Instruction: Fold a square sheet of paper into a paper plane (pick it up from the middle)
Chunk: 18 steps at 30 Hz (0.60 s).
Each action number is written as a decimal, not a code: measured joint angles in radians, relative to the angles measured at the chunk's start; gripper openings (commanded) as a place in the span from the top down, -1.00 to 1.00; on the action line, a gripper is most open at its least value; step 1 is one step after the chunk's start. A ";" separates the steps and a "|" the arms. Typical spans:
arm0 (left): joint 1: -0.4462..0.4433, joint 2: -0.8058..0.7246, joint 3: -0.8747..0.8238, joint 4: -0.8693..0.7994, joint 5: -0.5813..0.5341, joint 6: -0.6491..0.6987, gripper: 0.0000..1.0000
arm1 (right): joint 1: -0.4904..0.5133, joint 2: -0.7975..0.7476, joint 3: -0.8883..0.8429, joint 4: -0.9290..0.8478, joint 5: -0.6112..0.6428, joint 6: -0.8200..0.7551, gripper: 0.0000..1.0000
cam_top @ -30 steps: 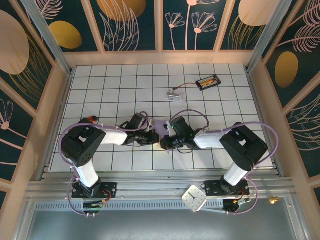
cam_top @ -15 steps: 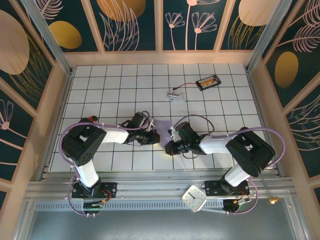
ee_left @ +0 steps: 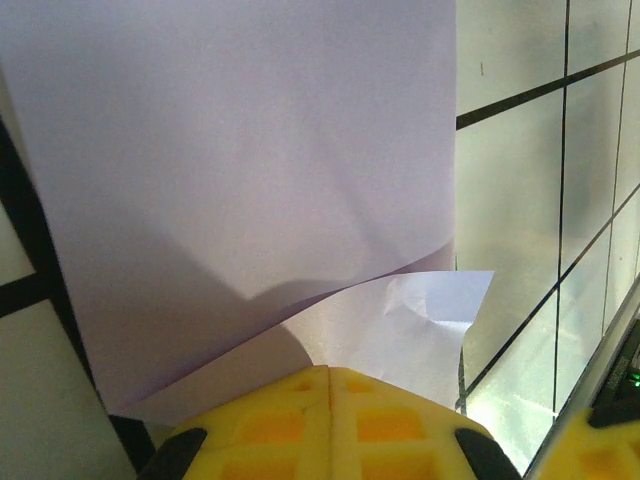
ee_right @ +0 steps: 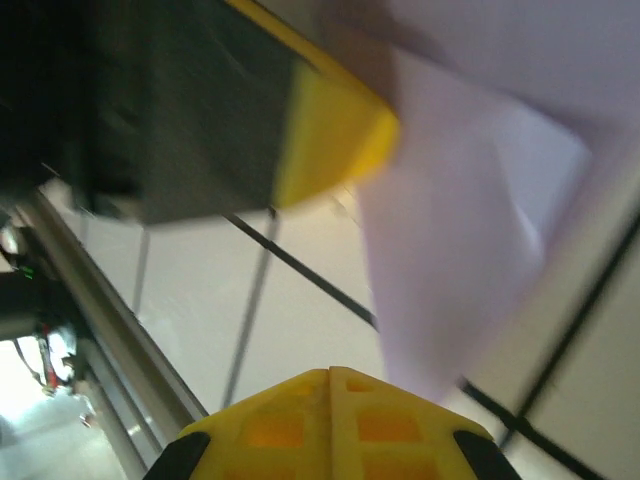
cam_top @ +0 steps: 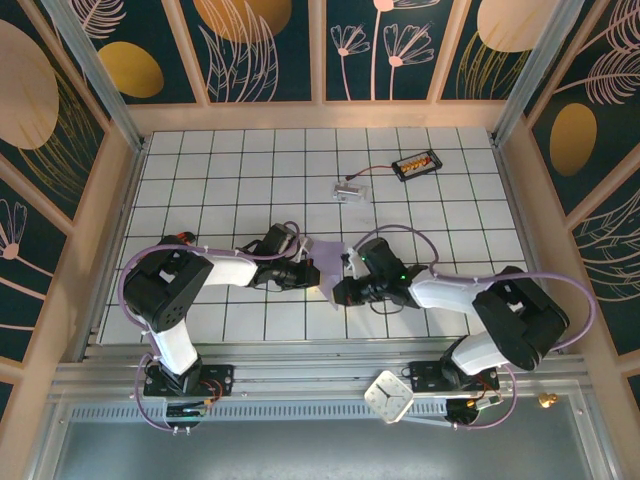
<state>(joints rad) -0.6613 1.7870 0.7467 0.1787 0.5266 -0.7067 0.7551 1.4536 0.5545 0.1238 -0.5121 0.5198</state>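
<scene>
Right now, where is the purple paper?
Seen from above, the lavender paper sheet sits between the left gripper and the right gripper, toward the near edge of the white tiled table.

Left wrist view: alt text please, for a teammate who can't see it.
A lavender sheet of paper, one layer curling over another, looms close to the camera and seems pinched in the shut yellow fingers at the bottom. White table tiles with dark lines show at right.

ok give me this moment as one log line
paper: curled, partly folded over | left gripper: shut on paper | right gripper: shut, paper tip beside it
</scene>
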 measured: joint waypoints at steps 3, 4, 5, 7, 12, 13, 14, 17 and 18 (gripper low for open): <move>0.000 0.000 0.000 0.000 0.000 0.000 1.00 | 0.000 0.063 0.036 0.058 -0.020 0.008 1.00; 0.000 0.001 0.001 -0.001 0.001 0.000 1.00 | 0.000 0.087 0.038 0.075 -0.023 0.011 1.00; 0.000 0.000 0.001 0.000 0.001 0.000 1.00 | 0.000 0.107 0.036 0.083 -0.028 0.012 1.00; 0.000 0.000 0.002 -0.001 0.001 0.000 1.00 | 0.000 0.134 0.018 0.101 -0.032 0.017 1.00; 0.002 0.001 0.005 -0.003 -0.002 0.000 1.00 | -0.004 0.152 -0.035 0.153 -0.039 0.038 1.00; 0.003 0.001 0.005 -0.003 -0.001 0.000 1.00 | -0.004 0.152 -0.042 0.165 -0.039 0.041 1.00; 0.006 0.001 0.005 -0.003 0.001 0.000 1.00 | -0.004 0.150 -0.047 0.173 -0.038 0.042 1.00; 0.019 0.001 -0.008 0.018 0.024 0.000 1.00 | -0.005 0.148 -0.055 0.185 -0.037 0.044 1.00; 0.024 0.001 -0.013 0.029 0.032 0.000 1.00 | -0.005 0.148 -0.055 0.185 -0.037 0.045 1.00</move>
<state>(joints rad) -0.6369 1.7878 0.7334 0.2073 0.5591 -0.7071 0.7498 1.6016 0.4995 0.3084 -0.5488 0.5644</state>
